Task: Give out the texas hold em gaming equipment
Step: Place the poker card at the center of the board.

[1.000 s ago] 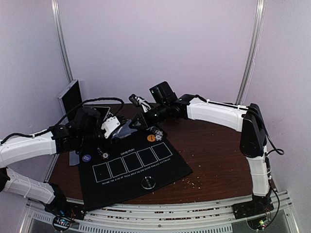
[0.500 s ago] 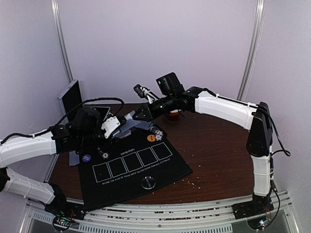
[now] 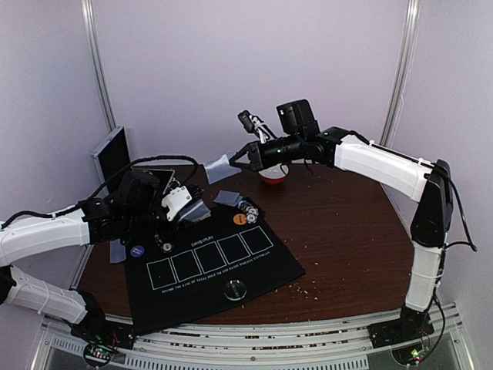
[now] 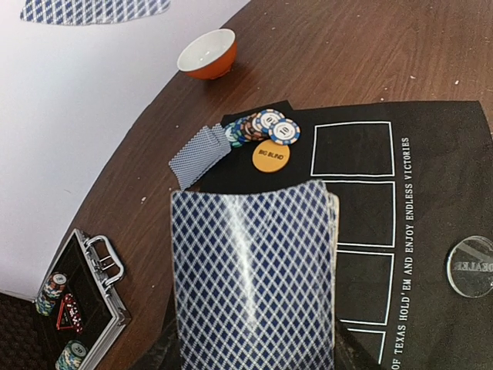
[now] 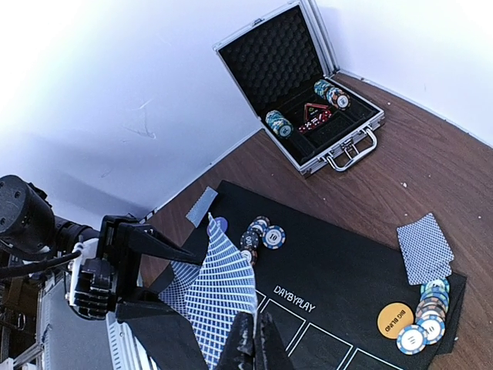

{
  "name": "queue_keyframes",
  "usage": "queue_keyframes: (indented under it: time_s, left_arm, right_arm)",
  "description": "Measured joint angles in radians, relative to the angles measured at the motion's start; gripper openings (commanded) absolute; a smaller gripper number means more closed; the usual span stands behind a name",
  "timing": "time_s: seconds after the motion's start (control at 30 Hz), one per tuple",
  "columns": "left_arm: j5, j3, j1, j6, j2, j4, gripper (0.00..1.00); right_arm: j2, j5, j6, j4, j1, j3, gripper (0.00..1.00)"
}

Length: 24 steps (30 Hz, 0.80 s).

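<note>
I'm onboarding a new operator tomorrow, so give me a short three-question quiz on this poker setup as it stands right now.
1. True or false: the right end effector holds a card in the air above the table.
2. The BIG BLIND disc lying on the black mat beside the striped chips is: A orange, B purple, C clear.
3. Short answer: what does the left end effector grip?
Key: 1 true; 2 A; 3 the deck.
</note>
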<state>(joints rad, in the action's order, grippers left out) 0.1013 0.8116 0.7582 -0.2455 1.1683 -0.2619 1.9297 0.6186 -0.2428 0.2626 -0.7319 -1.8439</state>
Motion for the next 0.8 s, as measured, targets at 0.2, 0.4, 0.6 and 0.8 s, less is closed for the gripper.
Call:
queue_keyframes:
  time_s: [0.2, 0.4, 0.6, 0.8]
  left_arm:
    - [-0.113, 0.0, 0.018, 0.005, 0.012, 0.001, 0.52]
    - [-0.146, 0.042, 0.204, 0.025, 0.151, 0.037, 0.51]
    - [-0.233, 0.143, 0.364, 0.025, 0.401, 0.142, 0.52]
    - [-0.296, 0.335, 0.391, -0.058, 0.662, 0.184, 0.5]
  right_arm:
    - [-0.001, -0.01, 0.002, 0.0, 0.003, 0.028, 0.0]
    - [-0.058, -0.028, 0.003, -0.004, 0.016, 0.132, 0.0]
    - [-0.2, -0.052, 0.001, -0.031, 0.09, 0.296, 0.0]
    - [-0.319, -0.087, 0.0, -0.047, 0.151, 0.446, 0.0]
